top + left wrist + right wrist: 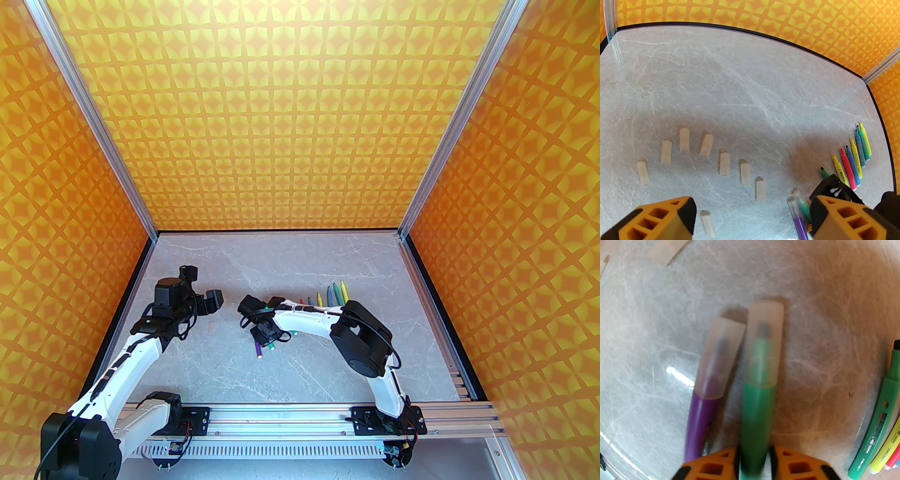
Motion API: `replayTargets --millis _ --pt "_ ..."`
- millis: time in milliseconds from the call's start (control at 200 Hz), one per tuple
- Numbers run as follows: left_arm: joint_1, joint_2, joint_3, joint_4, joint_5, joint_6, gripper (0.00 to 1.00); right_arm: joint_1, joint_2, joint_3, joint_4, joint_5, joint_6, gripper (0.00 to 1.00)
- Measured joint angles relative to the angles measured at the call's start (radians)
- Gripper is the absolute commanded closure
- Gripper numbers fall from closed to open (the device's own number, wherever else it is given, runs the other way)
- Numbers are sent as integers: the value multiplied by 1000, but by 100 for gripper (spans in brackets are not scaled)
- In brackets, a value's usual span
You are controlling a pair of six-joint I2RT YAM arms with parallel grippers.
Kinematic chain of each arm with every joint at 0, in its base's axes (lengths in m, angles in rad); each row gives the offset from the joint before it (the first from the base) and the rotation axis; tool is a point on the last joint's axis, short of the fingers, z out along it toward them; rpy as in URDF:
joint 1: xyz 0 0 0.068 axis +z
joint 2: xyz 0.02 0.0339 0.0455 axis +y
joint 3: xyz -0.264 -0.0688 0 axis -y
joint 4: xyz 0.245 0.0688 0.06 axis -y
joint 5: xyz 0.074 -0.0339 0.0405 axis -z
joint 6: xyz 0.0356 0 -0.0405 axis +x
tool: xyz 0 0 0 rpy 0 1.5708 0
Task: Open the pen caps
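Several loose translucent pen caps lie scattered on the marble table, below my left gripper, which hovers open with nothing between its fingers. In the top view the left gripper is left of the right one. My right gripper is shut on the barrel of a green marker, whose clear cap is still on. Beside it lies a purple marker with its cap on. Both also show in the left wrist view: the green marker and the purple marker.
A row of uncapped coloured markers lies at the table's right, seen too as markers behind the right forearm. An uncapped green marker lies just right of my right gripper. Orange patterned walls enclose the table on three sides.
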Motion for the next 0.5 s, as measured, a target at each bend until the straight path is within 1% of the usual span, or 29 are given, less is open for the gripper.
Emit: replayTargets --millis 85,300,395,500 --pt "0 2 -1 3 0 -3 16 0 -3 2 1 10 3 91" --pt "0 6 -1 5 9 -19 16 -5 -42 -45 27 23 2 95" --pt "0 6 -1 6 44 -19 16 -19 -101 -94 55 16 -1 97" --pt "0 20 -1 11 115 -21 17 -42 -193 -156 119 -13 -8 98"
